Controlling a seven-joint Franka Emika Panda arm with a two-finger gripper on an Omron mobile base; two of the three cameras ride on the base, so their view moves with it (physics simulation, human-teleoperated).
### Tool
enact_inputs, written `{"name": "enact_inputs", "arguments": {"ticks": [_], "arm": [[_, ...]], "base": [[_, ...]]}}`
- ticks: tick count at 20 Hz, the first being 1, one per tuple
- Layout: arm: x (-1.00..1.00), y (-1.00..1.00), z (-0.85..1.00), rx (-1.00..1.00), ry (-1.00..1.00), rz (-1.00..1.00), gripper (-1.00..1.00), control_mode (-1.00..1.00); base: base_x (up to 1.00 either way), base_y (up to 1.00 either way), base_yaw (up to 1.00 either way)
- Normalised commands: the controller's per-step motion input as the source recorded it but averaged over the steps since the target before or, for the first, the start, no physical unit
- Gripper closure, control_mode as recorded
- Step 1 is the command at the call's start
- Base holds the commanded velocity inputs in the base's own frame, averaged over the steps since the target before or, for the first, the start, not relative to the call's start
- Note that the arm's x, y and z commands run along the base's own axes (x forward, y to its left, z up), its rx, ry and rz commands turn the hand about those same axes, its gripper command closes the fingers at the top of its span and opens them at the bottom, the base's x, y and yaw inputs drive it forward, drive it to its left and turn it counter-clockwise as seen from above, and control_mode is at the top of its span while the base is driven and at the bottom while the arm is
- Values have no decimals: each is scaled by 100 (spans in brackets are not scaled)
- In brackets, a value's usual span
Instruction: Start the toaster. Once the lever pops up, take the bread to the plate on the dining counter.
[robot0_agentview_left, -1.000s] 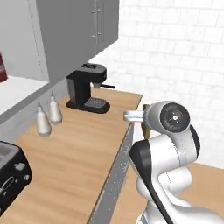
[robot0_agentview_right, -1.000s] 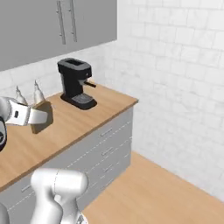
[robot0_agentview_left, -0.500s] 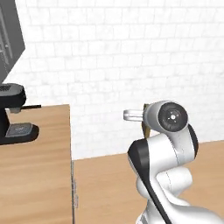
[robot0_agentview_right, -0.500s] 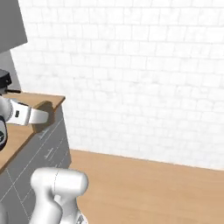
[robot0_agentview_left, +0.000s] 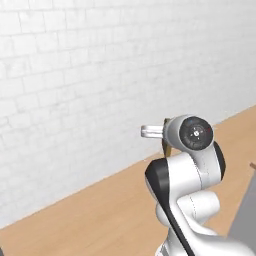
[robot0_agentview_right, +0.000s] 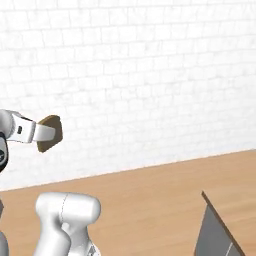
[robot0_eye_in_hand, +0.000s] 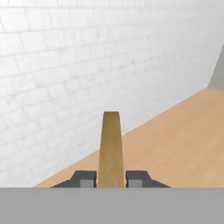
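The gripper is clamped on the bread, one finger pressed against each flat face of the slice. In the hand view the bread stands edge-on between the fingers, so its faces are hidden. In the right base view the bread projects from the gripper in mid-air, in front of the white tiled wall and above the wood floor. In the left base view the arm's round joint covers most of the slice. A grey panel with a wood-coloured edge is cut off at the lower right. No writing is legible.
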Motion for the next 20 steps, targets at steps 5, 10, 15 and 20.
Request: {"name": "enact_inputs", "arguments": {"ticks": [5,10,15,20], "arm": [[0,0,0,0,0,0,100,100],[0,0,0,0,0,0,100,100],[0,0,0,0,0,0,100,100],[0,0,0,0,0,0,100,100]], "base": [[30,-61,-61],[71,8,-40],[92,70,-33],[100,66,-40]]}}
